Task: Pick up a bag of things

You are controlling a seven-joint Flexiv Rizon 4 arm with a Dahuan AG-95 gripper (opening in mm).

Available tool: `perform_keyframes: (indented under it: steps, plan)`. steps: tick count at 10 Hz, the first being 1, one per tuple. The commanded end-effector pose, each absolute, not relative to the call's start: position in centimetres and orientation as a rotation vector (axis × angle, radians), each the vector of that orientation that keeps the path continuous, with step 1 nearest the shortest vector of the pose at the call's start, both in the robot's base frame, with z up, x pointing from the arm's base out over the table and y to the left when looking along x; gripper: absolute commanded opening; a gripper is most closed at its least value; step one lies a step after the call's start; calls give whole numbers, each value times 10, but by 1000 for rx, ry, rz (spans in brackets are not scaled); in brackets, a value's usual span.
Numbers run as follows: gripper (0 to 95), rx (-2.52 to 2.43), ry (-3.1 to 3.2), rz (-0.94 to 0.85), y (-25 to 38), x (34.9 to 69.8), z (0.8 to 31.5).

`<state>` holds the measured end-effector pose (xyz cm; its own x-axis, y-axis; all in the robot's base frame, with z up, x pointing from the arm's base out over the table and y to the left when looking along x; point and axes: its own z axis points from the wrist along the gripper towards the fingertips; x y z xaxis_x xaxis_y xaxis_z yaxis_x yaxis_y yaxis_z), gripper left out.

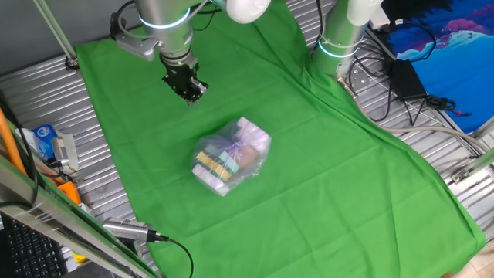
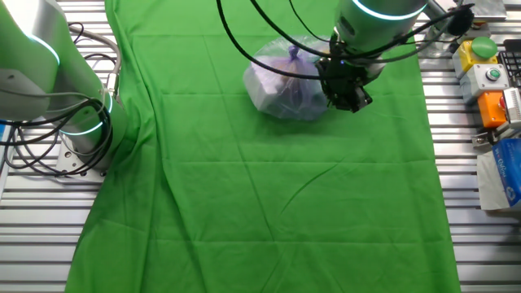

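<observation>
The bag of things point(image 1: 231, 155) is a small clear crinkly plastic bag with a gathered purple-tinged top; yellow, teal and brown items show through it. It lies on the green cloth point(image 1: 309, 177) near the middle. In the other fixed view the bag point(image 2: 281, 81) sits at the far side of the cloth. My gripper point(image 1: 191, 91) hangs above the cloth, up and to the left of the bag, apart from it. In the other fixed view the gripper point(image 2: 350, 96) is just right of the bag. Its black fingers are empty; their gap is too small to judge.
A second arm's base point(image 1: 337, 46) stands at the back right with cables point(image 1: 401, 85). A blue-and-white packet point(image 1: 45, 139) lies on the metal table at the left. A button box point(image 2: 487, 77) sits at the right edge in the other fixed view.
</observation>
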<state>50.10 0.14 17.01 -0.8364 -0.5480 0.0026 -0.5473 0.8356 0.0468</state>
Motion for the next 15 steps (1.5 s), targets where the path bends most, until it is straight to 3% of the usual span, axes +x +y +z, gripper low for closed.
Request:
perform_keyframes:
  steps: [1, 7, 15]
  plan:
    - [0, 906, -2982, -76, 5, 501, 170]
    - [0, 793, -3018, -74, 48, 475, 182]
    - [0, 631, -3055, -62, 120, 435, 172]
